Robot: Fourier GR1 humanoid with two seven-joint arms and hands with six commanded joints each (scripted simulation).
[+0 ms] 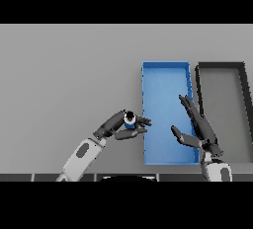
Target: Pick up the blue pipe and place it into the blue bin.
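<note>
Holding the short blue cylindrical pipe in my left hand, I have fingers and thumb curled round its body, so the grip is closed on it. The pipe stands roughly upright, its dark open end facing up. It sits just beside the near left wall of the shallow blue rectangular bin, still outside the rim. The bin lies to the pipe's right, with its long axis running away from me. My left forearm enters from the lower left, angled toward the bin. My right hand hovers over the bin's right side, fingers straight and spread, holding nothing. A dark grey rectangular tray stands just right of the bin.
</note>
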